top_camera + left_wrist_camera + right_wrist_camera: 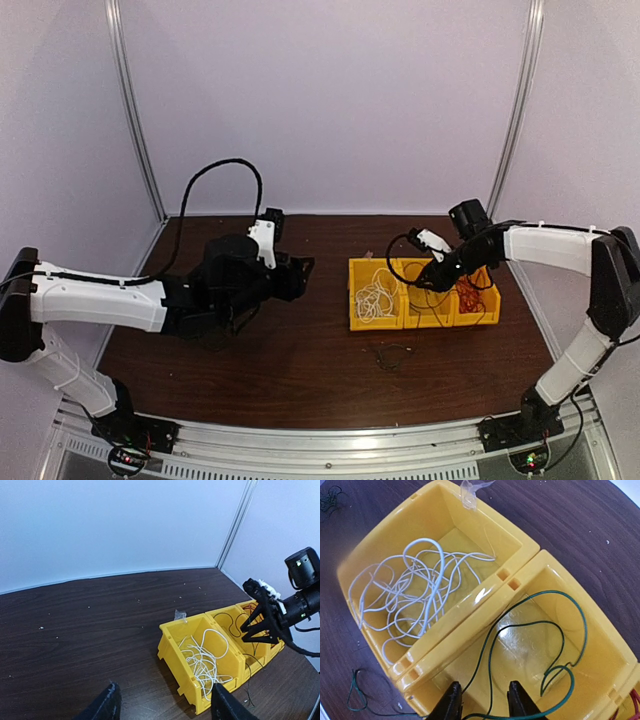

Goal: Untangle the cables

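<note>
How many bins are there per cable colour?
Left bin, white cables: 1
Middle bin, dark green cable: 1
Right bin, red cables: 1
Total: 3 bins

overhead and both wrist views share the yellow bins point(380, 322).

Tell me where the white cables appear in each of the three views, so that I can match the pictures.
Top external: the white cables lie right of centre, inside the leftmost yellow bin.
Left wrist: lower right, in the nearest bin.
Right wrist: left half, in the upper-left bin.
Shared landmark: that yellow bin, the only one holding white cables.
</note>
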You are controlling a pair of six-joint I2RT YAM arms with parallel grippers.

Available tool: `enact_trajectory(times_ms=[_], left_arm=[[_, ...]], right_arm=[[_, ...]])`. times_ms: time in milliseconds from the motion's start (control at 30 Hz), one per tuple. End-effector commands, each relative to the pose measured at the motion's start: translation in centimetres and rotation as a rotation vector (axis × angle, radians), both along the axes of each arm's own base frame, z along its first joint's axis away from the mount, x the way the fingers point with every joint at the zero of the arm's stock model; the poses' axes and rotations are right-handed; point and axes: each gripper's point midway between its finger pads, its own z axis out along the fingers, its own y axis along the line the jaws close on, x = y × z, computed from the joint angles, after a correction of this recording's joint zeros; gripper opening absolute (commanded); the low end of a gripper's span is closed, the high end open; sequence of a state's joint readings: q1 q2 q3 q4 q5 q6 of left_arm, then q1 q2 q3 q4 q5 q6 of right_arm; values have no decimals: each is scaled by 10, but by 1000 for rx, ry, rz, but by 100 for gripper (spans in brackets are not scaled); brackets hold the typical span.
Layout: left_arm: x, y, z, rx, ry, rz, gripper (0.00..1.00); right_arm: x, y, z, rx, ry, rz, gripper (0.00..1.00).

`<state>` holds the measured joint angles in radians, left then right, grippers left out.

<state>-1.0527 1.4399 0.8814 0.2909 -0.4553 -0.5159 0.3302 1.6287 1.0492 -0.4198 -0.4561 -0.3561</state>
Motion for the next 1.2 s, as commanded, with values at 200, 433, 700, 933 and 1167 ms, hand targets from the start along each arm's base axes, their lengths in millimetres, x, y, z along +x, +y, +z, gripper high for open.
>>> enact_trajectory(times_ms=[200, 433, 700, 933, 1167], left_arm=[[6, -7, 8, -30, -28, -2, 63], [7, -21, 2, -28, -16, -36, 62], [6, -18, -1, -24, -14, -35, 62], [5, -17, -7, -27, 2, -35, 62], [4, -17, -5, -37, 4, -37, 62]], right_arm=[[-43, -39, 78, -132, -78, -27, 41], [-70, -81, 53, -319, -83, -53, 40], [-108, -114, 3, -468, -32, 64, 34], [-112, -117, -8, -490, -38, 97, 48], [-114, -105, 17, -433, -42, 140, 47]])
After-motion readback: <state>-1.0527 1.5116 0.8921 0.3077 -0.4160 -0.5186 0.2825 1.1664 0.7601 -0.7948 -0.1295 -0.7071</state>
